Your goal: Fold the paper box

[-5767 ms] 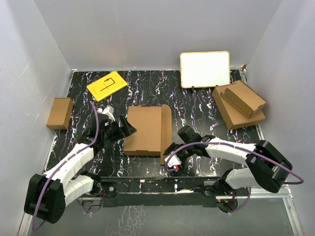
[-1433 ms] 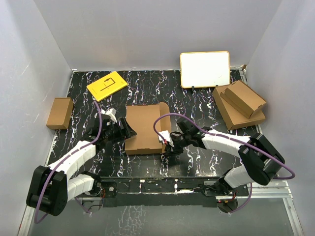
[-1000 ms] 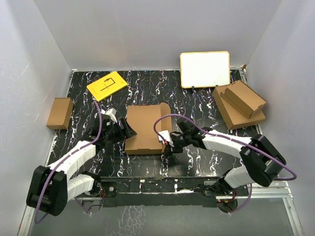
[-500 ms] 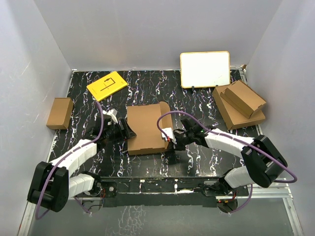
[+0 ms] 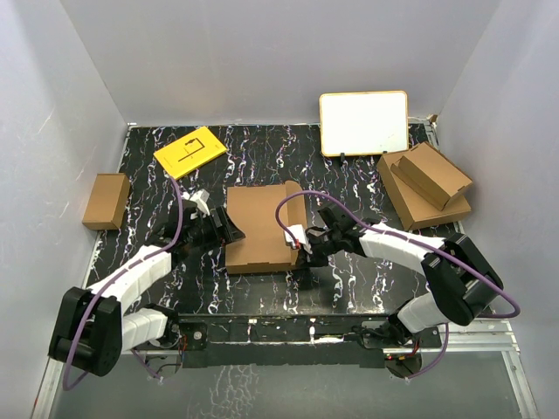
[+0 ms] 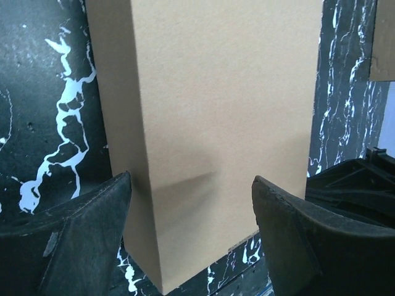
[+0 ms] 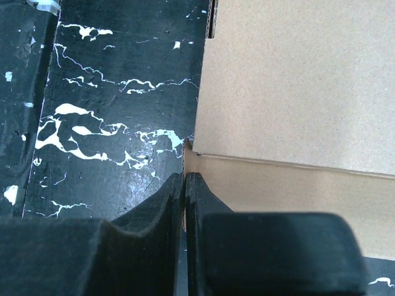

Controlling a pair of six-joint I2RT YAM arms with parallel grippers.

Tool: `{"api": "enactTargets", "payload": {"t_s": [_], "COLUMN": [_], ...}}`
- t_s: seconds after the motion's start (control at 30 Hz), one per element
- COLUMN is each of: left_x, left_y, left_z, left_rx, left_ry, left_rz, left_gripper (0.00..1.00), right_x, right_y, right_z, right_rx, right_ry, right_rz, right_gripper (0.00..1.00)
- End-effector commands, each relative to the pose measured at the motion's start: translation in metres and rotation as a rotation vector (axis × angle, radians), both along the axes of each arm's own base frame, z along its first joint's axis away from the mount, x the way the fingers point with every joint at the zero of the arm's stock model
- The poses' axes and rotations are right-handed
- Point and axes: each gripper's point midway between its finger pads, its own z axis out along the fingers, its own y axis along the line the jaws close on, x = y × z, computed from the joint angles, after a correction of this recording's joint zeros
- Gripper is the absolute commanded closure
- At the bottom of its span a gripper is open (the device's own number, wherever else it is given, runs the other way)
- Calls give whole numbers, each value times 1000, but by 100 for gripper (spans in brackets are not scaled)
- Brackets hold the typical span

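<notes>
The paper box (image 5: 256,229) lies in the middle of the table, brown and shallow, its top closed flat. My left gripper (image 5: 224,232) is at its left edge, open. In the left wrist view the box (image 6: 222,92) runs between the two wide-apart fingers (image 6: 92,234) of the left gripper (image 6: 191,185). My right gripper (image 5: 303,247) is at the box's near right corner. In the right wrist view the right gripper (image 7: 185,176) is shut, with the thin edge of the box's side wall (image 7: 265,179) running in between its fingertips.
A small brown box (image 5: 106,201) sits at the left edge and a yellow card (image 5: 189,152) at the back left. A whiteboard (image 5: 363,123) stands at the back. Stacked cardboard boxes (image 5: 425,185) lie at the right.
My right gripper has moved a little farther from the near edge along the box's right side. The box has shifted slightly to the right, and the left gripper has stayed at its left edge.
</notes>
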Motion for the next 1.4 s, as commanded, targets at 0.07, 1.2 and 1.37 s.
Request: {"api": "enactTargets", "payload": {"t_s": [0.07,1.2,1.37], "left_x": [7,1,1], "left_y": [-5,2,1], "left_z": [12,-21,-21], "left_rx": [-21,-27,-35], "left_ry": [-35,84,90], "left_rz": [-27,-14,-14], "left_gripper": [28,56,56], "right_x": [-2,4,1], "right_y": [-3,-2,5], "right_z": [1,17,21], "right_rx": [3,68,68], "right_ry": [24,94,96], "right_rz": [21,-27,-20], "right_gripper": [89,92,92]}}
